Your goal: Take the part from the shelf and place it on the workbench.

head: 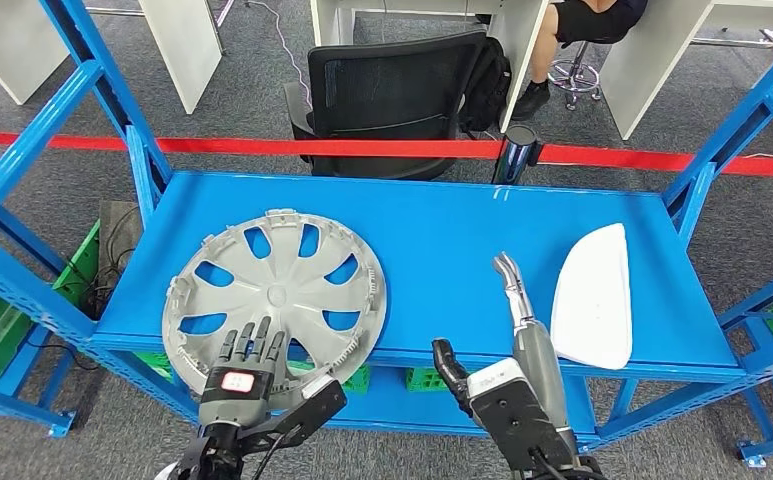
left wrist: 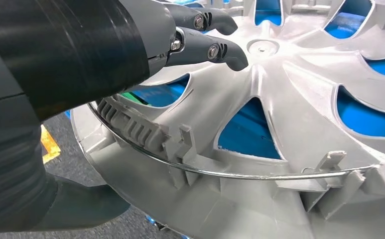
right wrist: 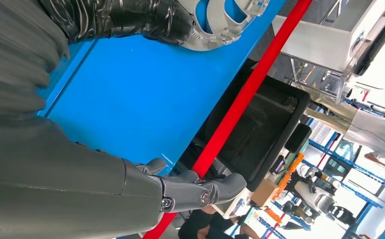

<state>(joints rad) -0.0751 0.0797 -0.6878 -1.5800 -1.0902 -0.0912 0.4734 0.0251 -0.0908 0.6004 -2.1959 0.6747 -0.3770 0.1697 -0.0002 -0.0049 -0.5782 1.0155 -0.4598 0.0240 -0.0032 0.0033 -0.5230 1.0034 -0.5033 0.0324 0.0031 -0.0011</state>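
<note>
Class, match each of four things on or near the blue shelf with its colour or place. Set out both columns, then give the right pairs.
1. wheel cover
2. white panel
3. barrier tape
4. office chair

A. black, behind the shelf
B. silver-grey, under the left hand's fingers
C. red, stretched across behind the shelf
D. near the shelf's right end

Pairs: 1-B, 2-D, 3-C, 4-A

Three cameras on one blue shelf (head: 442, 240)

Head view looks down from high; left wrist sits close against the hubcap (left wrist: 280, 124); right wrist, turned sideways, looks along the shelf, sharing the hubcap's edge.
</note>
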